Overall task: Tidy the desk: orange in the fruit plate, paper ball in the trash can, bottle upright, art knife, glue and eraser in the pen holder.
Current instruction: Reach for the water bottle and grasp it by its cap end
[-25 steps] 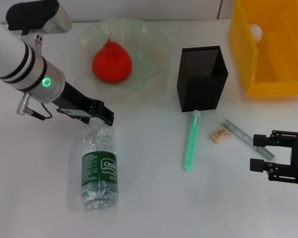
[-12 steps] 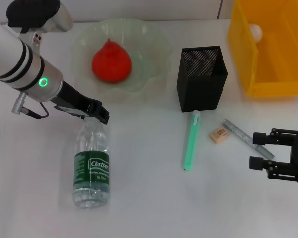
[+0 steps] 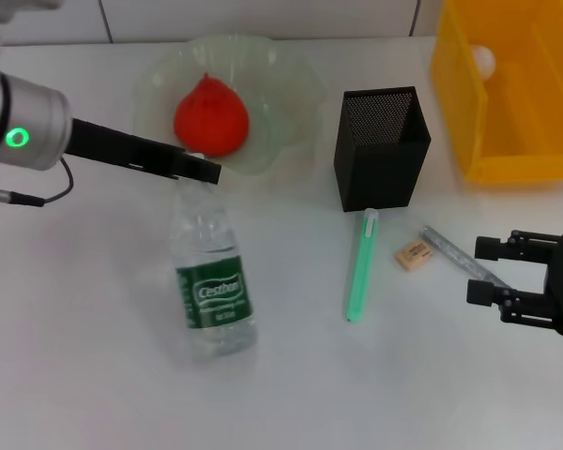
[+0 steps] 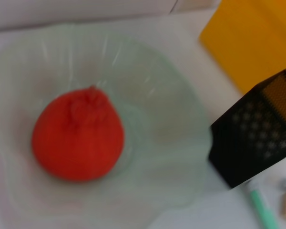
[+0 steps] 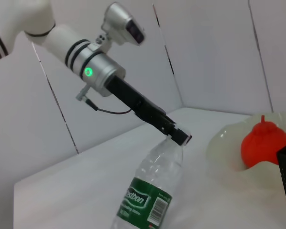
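Left end effector (image 3: 199, 172) grips the clear green-labelled plastic bottle (image 3: 209, 281) by its far cap end, bottle tilting nearward.

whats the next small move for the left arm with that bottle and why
Probably keep lifting the cap end until the bottle stands straight on the desk. The left gripper grips its neck, and in the right wrist view it leans, base down. The right gripper waits open by the eraser.
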`<state>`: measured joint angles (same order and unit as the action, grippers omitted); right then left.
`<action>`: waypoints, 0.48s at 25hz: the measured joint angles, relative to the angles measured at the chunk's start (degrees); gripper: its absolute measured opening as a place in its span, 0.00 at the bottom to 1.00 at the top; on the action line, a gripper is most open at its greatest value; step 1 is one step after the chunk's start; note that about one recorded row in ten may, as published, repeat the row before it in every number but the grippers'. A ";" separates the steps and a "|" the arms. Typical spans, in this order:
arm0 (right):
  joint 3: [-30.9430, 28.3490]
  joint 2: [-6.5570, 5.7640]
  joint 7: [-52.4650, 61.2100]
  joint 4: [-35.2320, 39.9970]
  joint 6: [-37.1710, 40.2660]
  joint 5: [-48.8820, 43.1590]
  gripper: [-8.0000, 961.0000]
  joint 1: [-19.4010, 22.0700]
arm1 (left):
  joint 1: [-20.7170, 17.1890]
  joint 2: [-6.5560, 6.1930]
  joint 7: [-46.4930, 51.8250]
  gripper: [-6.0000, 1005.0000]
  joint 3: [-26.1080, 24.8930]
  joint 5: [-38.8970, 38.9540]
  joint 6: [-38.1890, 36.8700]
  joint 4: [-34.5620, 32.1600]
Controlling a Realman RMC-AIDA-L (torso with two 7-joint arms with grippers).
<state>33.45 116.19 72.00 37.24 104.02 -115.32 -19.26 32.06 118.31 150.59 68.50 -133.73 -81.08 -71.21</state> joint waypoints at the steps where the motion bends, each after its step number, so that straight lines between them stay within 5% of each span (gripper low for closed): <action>1: 0.00 0.00 0.00 0.00 0.00 0.00 0.67 0.00 | -2.95 -0.06 -5.34 0.48 -2.36 6.15 -1.48 -1.19; 10: -0.49 1.05 1.87 -0.30 0.59 0.02 0.67 -1.55 | -11.38 0.06 -24.41 0.48 -7.20 24.08 -4.15 -1.05; 12: -0.49 1.32 2.04 -0.71 0.62 0.02 0.67 -1.82 | -12.53 0.15 -27.33 0.40 -7.24 25.82 -3.85 -0.87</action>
<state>32.95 117.51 74.04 36.54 104.64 -115.30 -21.08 19.53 118.47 123.26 61.26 -107.91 -84.93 -72.07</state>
